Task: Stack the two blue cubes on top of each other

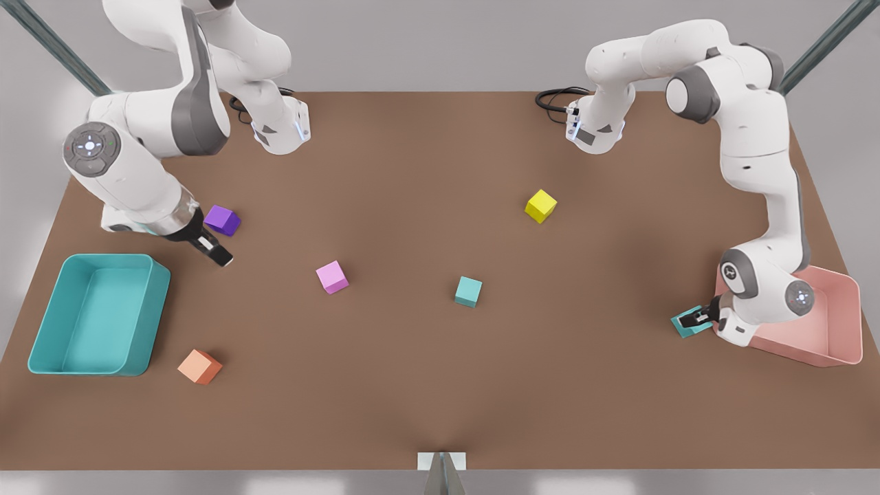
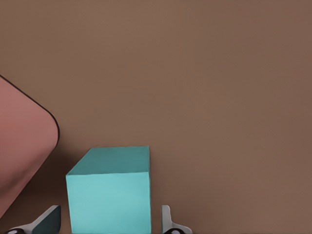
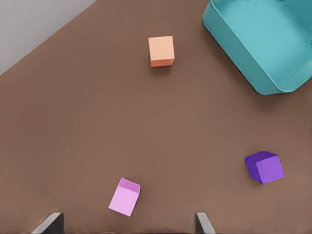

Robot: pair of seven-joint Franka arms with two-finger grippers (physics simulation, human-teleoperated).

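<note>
One blue cube (image 1: 468, 291) sits alone near the middle of the brown table. The other blue cube (image 1: 687, 324) (image 2: 109, 195) lies at the front view's right, just beside the pink tray (image 1: 847, 323). My left gripper (image 1: 698, 318) (image 2: 109, 222) is down at this cube with a finger on each side. It is open, and a narrow gap shows between each finger and the cube. At the front view's left, my right gripper (image 1: 218, 256) (image 3: 129, 222) hangs open and holds nothing, close to a purple cube (image 1: 222, 220).
A teal tray (image 1: 41, 330) (image 3: 234, 53) stands at the front view's left, with an orange cube (image 1: 199, 366) (image 3: 161, 50) beside it. A pink cube (image 1: 332, 277) (image 3: 125, 197) and a yellow cube (image 1: 541, 205) lie mid-table. The purple cube (image 3: 264, 167) and the pink tray (image 2: 19, 146) also appear in the wrist views.
</note>
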